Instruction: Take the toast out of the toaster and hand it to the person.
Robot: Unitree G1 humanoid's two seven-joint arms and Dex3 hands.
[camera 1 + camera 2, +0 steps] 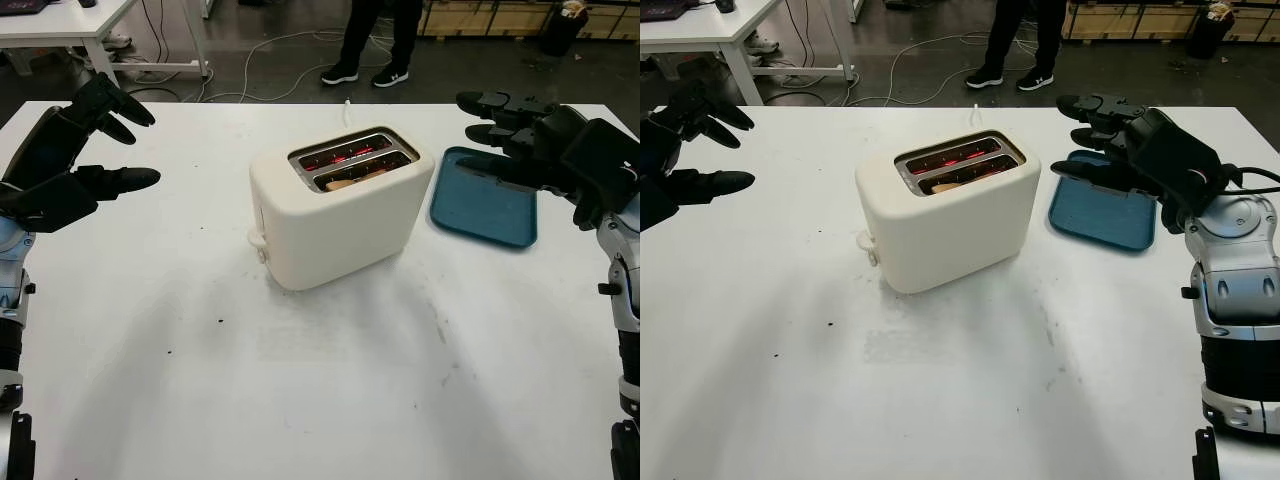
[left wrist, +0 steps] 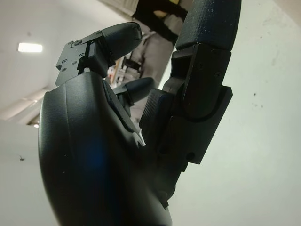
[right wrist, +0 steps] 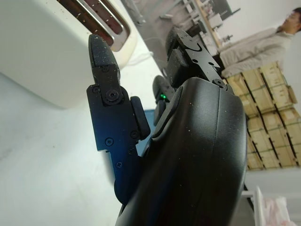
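The toast is still sitting low in the near slot of the toaster, whose wires are glowing red, so nothing of the task is done yet: taking it out and handing it over are both left. The left hand is hovering open well to the left of the toaster, and the right hand is hovering open to its right, above the blue tray. Beyond the toaster, past the table's far edge, the person is standing.

Bright, even light from above. The white surface looks a bit washed out w/ only soft grey shadows. Toaster slots glow red inside. A ceiling lamp glares; close-up robot hand shells look dark.
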